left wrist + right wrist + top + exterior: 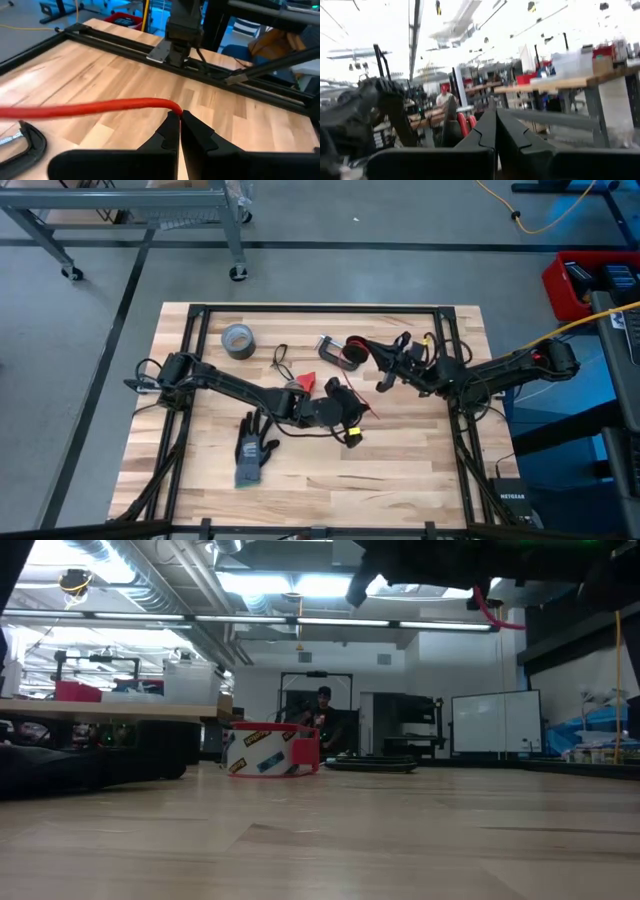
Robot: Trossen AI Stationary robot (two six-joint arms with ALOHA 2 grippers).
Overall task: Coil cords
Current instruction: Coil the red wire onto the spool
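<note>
red cord: The red cord (100, 107) is running across the wooden table (100, 65) and ending right between the left arm's fingers. It is near the middle of the table.
left gripper: The left gripper (179, 131) is pinching shut on the red cord.
right gripper: The right gripper (496, 131) is squeezing shut up in the air, past the table's middle on the right side. It is holding a black spool with red cord on it.
black cord: The black cord (281, 361) is lying in a thin loop beside the grey tape roll (238, 340).
how it is handling: I think the red cord is feeling light, soft and bendy. It is likely flopping and springing open, so holding near an end is looking best.
other things: A glove (254, 450) is lying near the front. A dark clamp (338, 352) is sitting close to the right arm.
containers: No box or bin is showing on the table, so nothing is sitting inside anything.
</note>
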